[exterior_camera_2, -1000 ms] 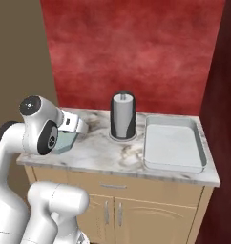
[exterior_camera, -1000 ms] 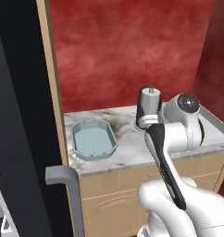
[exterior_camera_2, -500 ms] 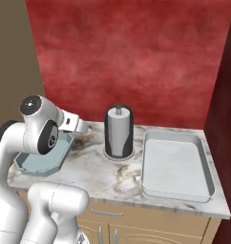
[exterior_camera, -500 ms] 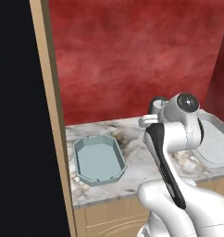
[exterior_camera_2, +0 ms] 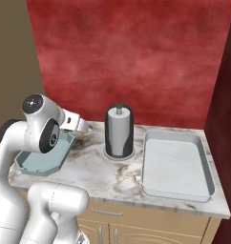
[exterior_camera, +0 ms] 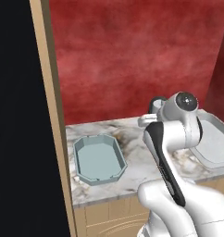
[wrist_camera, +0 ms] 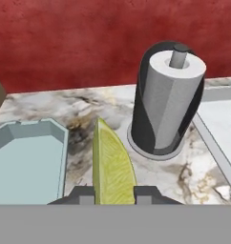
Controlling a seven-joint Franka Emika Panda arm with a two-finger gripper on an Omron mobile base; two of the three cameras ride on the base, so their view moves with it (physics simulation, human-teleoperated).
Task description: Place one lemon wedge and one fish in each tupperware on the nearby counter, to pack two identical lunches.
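With the arm raised over the counter (exterior_camera_2: 117, 183), the tool (wrist_camera: 114, 194) is clenched on a lemon wedge (wrist_camera: 112, 167), its yellow-green flesh standing upright between the two tips; in the hand view the wedge sits left of the towel holder (wrist_camera: 166, 100) and just right of the blue tray (wrist_camera: 26, 164); that octagonal tray (exterior_camera: 99, 159) lies left of the holder (exterior_camera_2: 119, 131) on the marbled top; the white tray (exterior_camera_2: 176, 165) lies right of the holder, close beside it.
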